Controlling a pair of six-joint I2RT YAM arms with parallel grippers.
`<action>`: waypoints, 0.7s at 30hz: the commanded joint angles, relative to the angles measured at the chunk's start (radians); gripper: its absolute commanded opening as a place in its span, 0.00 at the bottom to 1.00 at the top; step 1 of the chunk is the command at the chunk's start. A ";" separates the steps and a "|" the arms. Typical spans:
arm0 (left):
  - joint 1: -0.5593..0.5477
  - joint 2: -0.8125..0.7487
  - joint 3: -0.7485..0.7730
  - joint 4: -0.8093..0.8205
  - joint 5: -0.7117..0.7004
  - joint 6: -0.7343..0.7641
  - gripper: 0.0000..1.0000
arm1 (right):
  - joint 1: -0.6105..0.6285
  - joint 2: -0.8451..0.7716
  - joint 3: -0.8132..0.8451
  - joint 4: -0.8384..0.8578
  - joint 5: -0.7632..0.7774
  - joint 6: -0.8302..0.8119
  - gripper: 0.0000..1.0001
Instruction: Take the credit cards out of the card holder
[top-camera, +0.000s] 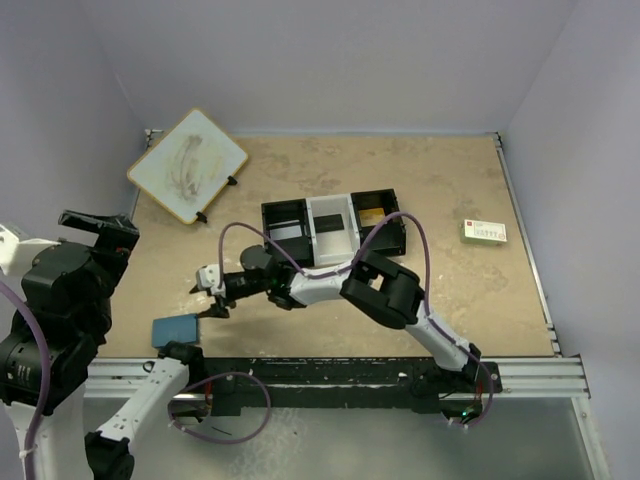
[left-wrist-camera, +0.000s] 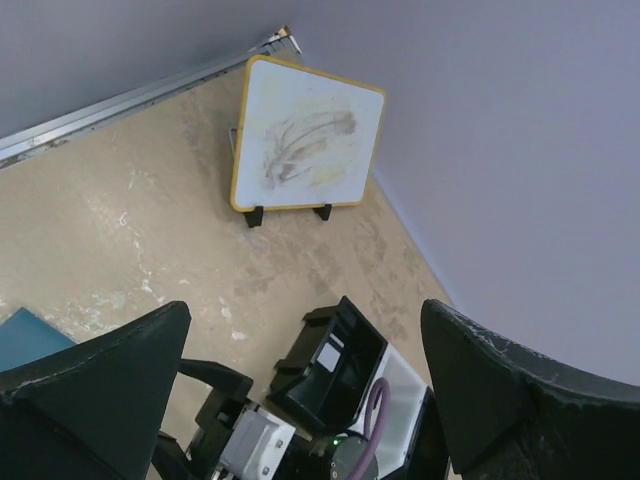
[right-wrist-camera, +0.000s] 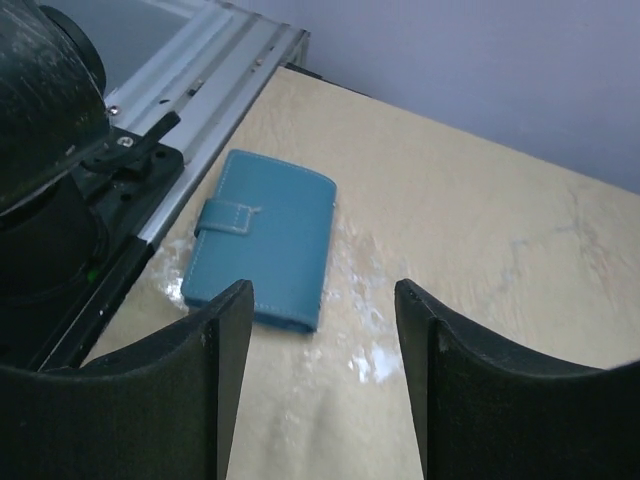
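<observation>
Blue and shut like a small book, the card holder (top-camera: 176, 329) lay flat on the tan table (top-camera: 450, 300) at its near left corner, just beside the metal rail (top-camera: 350, 372) along the front edge and close to the base of the left arm. In the right wrist view the card holder (right-wrist-camera: 262, 238) showed its snap tab (right-wrist-camera: 229, 216) folded over the cover, and no card could be seen sticking out of it. The right arm reached across the table toward the left, and the right gripper (top-camera: 207, 292) hung near the card holder, a little farther from the front edge, without touching it. The right gripper (right-wrist-camera: 322, 300) had its fingers (right-wrist-camera: 215, 380) partly apart with nothing between them, and the card holder sat beyond the tips. The left gripper (top-camera: 100, 232) was lifted high at the left side, well above the table; in the left wrist view the left gripper (left-wrist-camera: 305, 310) stood spread wide and held nothing, with a corner of the card holder (left-wrist-camera: 30, 340) at the left edge of that view. A black and white tray (top-camera: 283, 207) with three compartments sat near the middle of the table. A whiteboard (top-camera: 187, 165) with a yellow rim leaned on small black stands in the far left corner, smudged across its face. A white and green box with red print lay alone toward the right side.
</observation>
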 joint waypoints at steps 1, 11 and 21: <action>0.007 0.054 0.025 -0.010 0.056 0.072 0.96 | 0.037 0.037 0.161 -0.166 -0.115 -0.024 0.62; 0.007 0.063 -0.040 0.038 0.165 0.094 0.96 | 0.048 0.192 0.485 -0.731 -0.260 -0.305 0.68; 0.007 0.062 -0.053 0.040 0.175 0.098 0.96 | 0.055 0.328 0.687 -0.719 -0.324 -0.142 0.77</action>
